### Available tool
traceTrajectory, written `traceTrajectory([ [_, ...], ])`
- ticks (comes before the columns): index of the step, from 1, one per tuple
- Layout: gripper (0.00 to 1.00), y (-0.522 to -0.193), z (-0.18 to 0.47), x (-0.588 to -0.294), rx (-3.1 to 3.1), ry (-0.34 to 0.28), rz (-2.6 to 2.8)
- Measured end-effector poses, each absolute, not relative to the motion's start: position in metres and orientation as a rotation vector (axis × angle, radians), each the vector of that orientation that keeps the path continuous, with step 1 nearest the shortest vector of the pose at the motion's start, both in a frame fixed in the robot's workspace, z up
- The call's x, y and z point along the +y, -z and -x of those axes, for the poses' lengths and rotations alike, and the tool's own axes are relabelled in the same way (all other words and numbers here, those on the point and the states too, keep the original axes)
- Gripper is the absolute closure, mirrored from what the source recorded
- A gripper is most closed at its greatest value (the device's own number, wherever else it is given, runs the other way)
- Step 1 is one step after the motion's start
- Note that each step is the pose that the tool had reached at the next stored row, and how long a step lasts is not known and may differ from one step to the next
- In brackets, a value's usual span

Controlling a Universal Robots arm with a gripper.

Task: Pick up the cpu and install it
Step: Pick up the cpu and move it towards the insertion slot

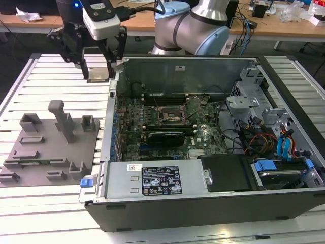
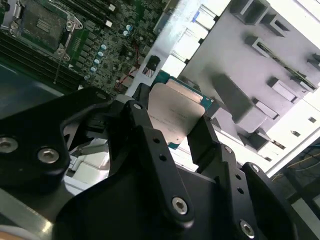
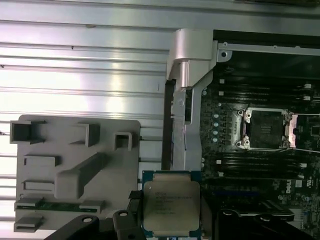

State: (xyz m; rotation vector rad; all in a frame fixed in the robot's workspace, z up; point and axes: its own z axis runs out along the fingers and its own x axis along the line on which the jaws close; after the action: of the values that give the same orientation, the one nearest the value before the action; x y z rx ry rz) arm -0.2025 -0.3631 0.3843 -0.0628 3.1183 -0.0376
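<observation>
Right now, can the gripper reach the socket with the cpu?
Probably yes: the gripper holds the cpu up beside the open case, and nothing seems to cover the socket.

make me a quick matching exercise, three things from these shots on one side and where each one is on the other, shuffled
Things:
1. cpu
2. grey tray
3. socket frame

Places:
a. on the motherboard inside the open case
b. gripped in the end effector, held up off the table
c. lying on the slatted table, on the exterior view's left of the case

Pairs: 1-b, 2-c, 3-a
</observation>
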Motion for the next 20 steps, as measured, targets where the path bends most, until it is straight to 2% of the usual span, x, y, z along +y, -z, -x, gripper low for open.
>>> traceTrajectory([
  [20,0.45,-0.384,0.131,-0.363,3.121,0.037,0.063],
])
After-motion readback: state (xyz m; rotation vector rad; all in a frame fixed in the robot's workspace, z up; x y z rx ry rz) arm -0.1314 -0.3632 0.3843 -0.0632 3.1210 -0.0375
